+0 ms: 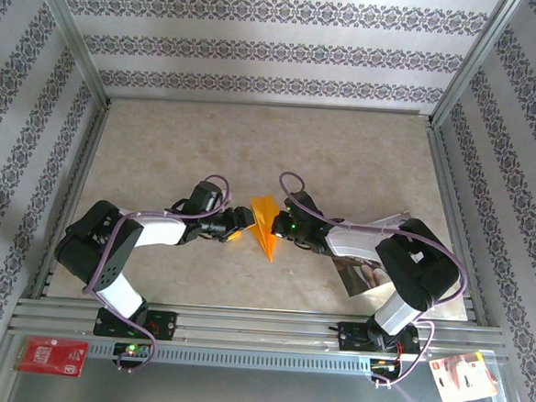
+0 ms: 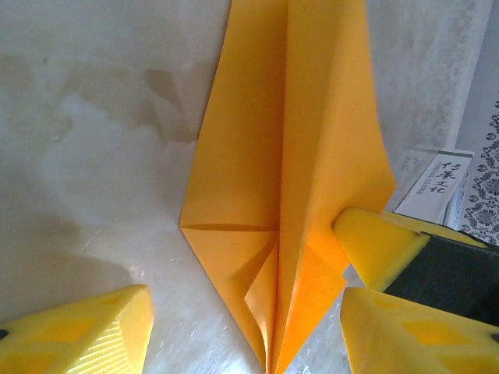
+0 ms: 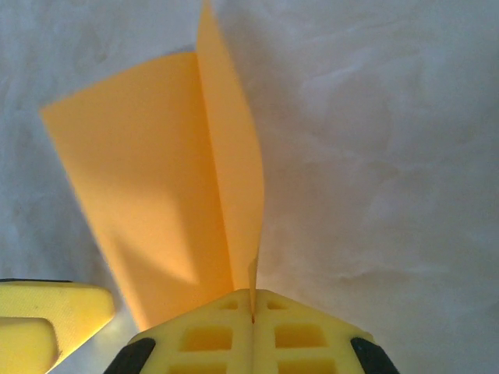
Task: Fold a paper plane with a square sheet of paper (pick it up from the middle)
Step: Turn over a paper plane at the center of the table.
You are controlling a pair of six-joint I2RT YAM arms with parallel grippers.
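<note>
The paper plane (image 1: 264,224) lies in the middle of the table (image 1: 253,145), between the two grippers. It is bright orange, a narrow dart with its point towards the near edge and its broad end towards the far wall. From the left wrist you can see a sharp crease down its length, with small triangular flaps layered near the tip. From the right wrist, one wing lies flat on the table and another flap stands up along the crease.

The left arm (image 1: 146,231) and right arm (image 1: 357,239) are both bent, elbows out to the sides. Their forearms reach inward, low over the table, so the grippers face each other across the plane.

The right gripper (image 3: 253,305) is closed tight, with the edge of the paper pinched in the seam between its yellow fingers (image 3: 312,335). The left gripper (image 1: 241,225) stands open. Its yellow fingers (image 2: 90,335) sit on either side of the plane's pointed end with a clear gap, gripping nothing. A glossy printed sheet (image 1: 365,280) lies partly under the right arm.
</note>
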